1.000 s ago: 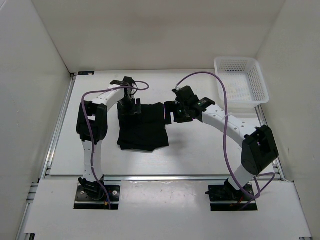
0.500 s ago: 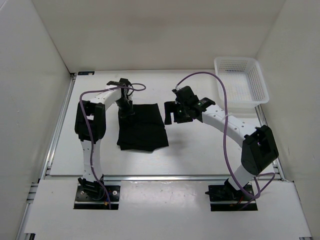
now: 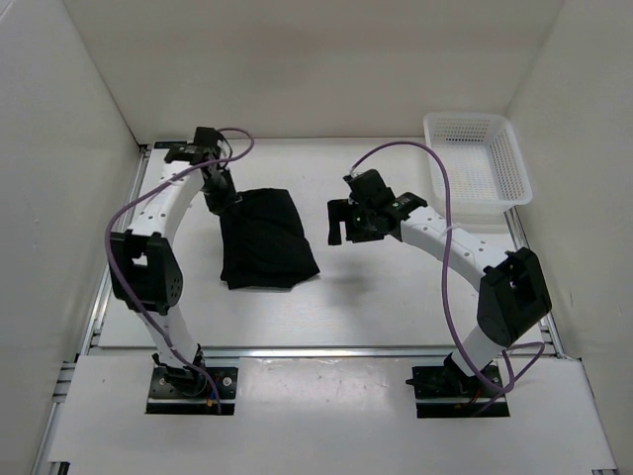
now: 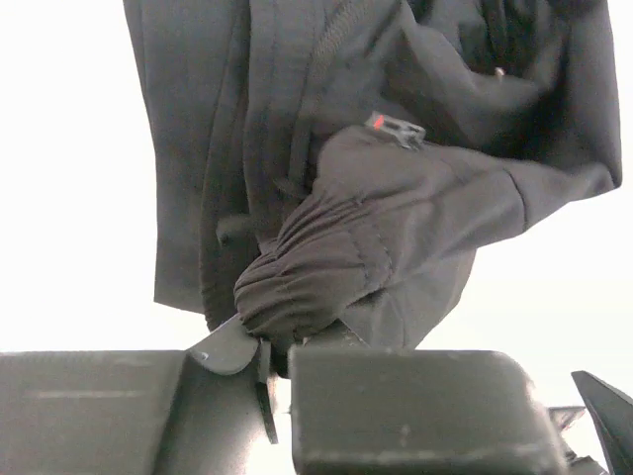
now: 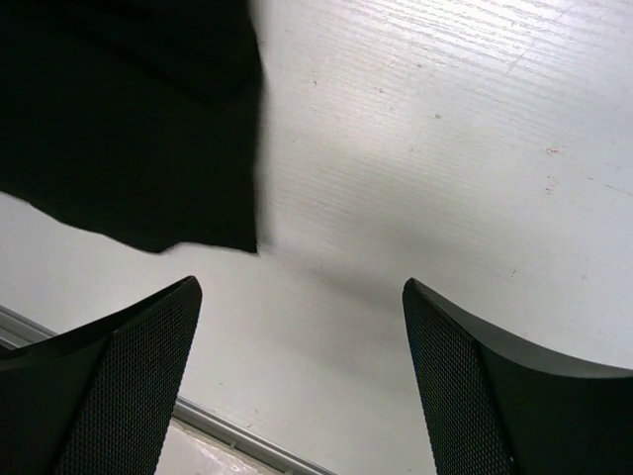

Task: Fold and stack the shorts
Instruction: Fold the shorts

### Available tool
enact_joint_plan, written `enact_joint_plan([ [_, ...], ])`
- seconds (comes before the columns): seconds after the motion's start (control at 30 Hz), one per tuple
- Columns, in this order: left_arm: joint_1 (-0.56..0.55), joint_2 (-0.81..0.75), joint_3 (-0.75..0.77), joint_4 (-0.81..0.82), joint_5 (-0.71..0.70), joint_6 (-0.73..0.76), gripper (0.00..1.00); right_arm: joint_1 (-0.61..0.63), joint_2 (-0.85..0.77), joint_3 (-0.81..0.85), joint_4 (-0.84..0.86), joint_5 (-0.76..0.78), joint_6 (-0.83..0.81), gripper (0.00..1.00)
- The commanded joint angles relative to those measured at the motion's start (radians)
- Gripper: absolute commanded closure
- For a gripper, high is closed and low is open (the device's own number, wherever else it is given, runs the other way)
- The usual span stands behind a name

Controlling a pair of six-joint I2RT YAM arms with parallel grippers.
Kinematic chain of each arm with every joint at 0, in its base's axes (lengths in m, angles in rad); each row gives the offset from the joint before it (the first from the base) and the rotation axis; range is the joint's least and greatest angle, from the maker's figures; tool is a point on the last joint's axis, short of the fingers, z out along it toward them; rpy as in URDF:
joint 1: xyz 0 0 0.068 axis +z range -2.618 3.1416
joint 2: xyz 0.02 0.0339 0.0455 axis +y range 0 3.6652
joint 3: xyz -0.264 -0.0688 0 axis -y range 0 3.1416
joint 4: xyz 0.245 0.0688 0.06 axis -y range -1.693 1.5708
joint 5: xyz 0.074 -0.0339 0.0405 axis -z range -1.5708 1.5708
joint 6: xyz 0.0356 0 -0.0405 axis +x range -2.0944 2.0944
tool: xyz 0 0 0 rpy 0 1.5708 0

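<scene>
The black shorts (image 3: 262, 242) lie folded in the middle-left of the table, their far left corner pulled up. My left gripper (image 3: 225, 201) is shut on that corner. In the left wrist view a bunched gathered edge of the shorts (image 4: 316, 267) is pinched at my left gripper (image 4: 272, 346), and the rest hangs away with a drawstring and a small tag showing. My right gripper (image 3: 341, 222) hovers open just right of the shorts, touching nothing. In the right wrist view the shorts' corner (image 5: 129, 119) lies on the table, beyond and to the left of the open right gripper (image 5: 297, 371).
A white mesh basket (image 3: 477, 163) stands at the far right corner. White walls close the table in on the left, back and right. A metal rail (image 3: 326, 348) runs along the near edge.
My left gripper shut on the shorts' far left corner and swung left and away, dragging the shorts leftward and lifting that corner. The right arm has hardly moved.
</scene>
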Motion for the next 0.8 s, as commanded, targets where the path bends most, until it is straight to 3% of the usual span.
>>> enact_joint_plan([
  [0.0, 0.058, -0.024, -0.067, 0.048, -0.020, -0.027, 0.90, -0.007, -0.020, 0.022, -0.014, 0.016, -0.002, 0.13],
  [0.07, 0.092, 0.021, -0.096, 0.066, -0.020, -0.018, 0.86, -0.007, -0.020, 0.022, -0.014, 0.016, -0.002, 0.13],
  [0.1, 0.092, 0.083, -0.096, 0.066, -0.008, -0.018, 0.78, -0.007, -0.020, 0.022, -0.023, 0.016, -0.002, 0.13],
  [0.13, 0.105, 0.116, -0.096, 0.066, -0.017, -0.007, 0.53, -0.007, -0.020, 0.022, -0.023, 0.016, -0.002, 0.12],
  [0.2, 0.118, 0.160, -0.084, 0.053, -0.051, -0.018, 0.28, -0.007, -0.029, 0.011, -0.023, 0.016, -0.002, 0.11],
  [0.23, 0.128, 0.161, -0.084, 0.053, -0.069, -0.018, 0.22, -0.007, -0.029, 0.011, -0.032, 0.016, -0.002, 0.11],
  [0.27, 0.129, 0.145, -0.084, 0.053, -0.084, -0.044, 0.02, -0.007, -0.038, 0.011, -0.032, 0.016, -0.002, 0.11],
  [0.4, 0.139, 0.046, -0.059, 0.040, -0.172, -0.065, 0.00, -0.007, -0.024, 0.014, -0.023, -0.006, -0.011, 0.09],
  [0.5, 0.171, 0.003, -0.073, 0.024, -0.207, -0.075, 0.00, 0.002, 0.055, 0.091, -0.011, -0.088, -0.039, 0.02],
  [0.77, 0.256, 0.143, -0.082, 0.093, -0.095, -0.041, 0.00, 0.011, 0.451, 0.445, 0.029, -0.324, -0.061, 0.00],
])
